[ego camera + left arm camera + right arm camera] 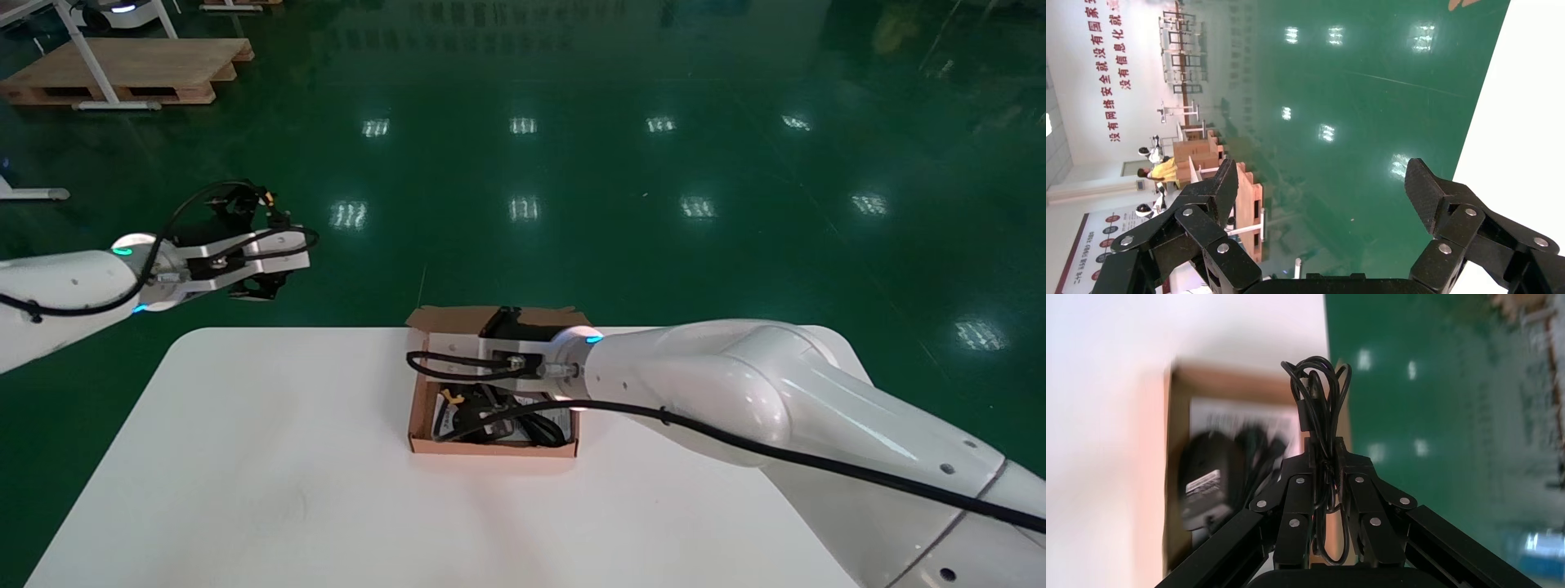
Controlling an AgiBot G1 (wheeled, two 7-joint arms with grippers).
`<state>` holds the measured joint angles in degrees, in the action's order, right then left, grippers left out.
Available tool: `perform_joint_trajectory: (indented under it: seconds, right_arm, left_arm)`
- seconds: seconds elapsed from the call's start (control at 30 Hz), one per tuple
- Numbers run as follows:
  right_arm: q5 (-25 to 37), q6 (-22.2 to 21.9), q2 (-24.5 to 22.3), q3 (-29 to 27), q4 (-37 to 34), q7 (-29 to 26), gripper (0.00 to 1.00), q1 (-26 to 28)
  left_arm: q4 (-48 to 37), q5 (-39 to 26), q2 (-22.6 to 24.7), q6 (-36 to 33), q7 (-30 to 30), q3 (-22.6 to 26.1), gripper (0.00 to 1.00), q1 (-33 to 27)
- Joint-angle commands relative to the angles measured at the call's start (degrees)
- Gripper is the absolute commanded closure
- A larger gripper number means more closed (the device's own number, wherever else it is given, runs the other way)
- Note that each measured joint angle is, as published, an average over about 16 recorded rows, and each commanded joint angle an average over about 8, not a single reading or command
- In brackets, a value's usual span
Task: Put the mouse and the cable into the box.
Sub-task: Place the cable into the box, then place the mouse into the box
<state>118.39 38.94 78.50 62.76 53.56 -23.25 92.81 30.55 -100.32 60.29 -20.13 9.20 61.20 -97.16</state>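
- White rounded table (245,490) carrying open brown cardboard box (419,408) near its far edge.
- Right gripper (1324,454) hanging over box, jaws clamping bundled black cable (1315,386); bundle sticking out past fingertips, not yet inside.
- Left gripper (1322,177) idling off table's left side above green floor (572,163), jaws spread wide, grasping nothing.
- Black computer mouse (1202,471) lying inside box already.
- Judging progress: mouse part looking done; cable part remaining, lowering and releasing yet to come.
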Motion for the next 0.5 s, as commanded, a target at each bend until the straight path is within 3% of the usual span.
perform_joint_trajectory:
  seconds: [0.03,0.2,0.5]
  right_arm:
    - [0.7,-1.6,0.1,2.4,-1.9,-2.0,0.61,0.1]
    - [0.7,-2.1,0.1,3.9,-2.9,-2.9,0.02,0.2]
    - [0.7,-1.9,0.0,2.8,-2.3,-2.3,0.00,0.2]
  left_arm:
    - [0.5,-0.8,-0.2,0.0,-1.1,0.3,0.00,0.0]
    - [0.9,-1.3,-0.4,0.0,-1.7,0.5,0.00,0.1]
    - [0.7,-1.0,-0.3,0.0,-1.3,0.4,0.00,0.1]
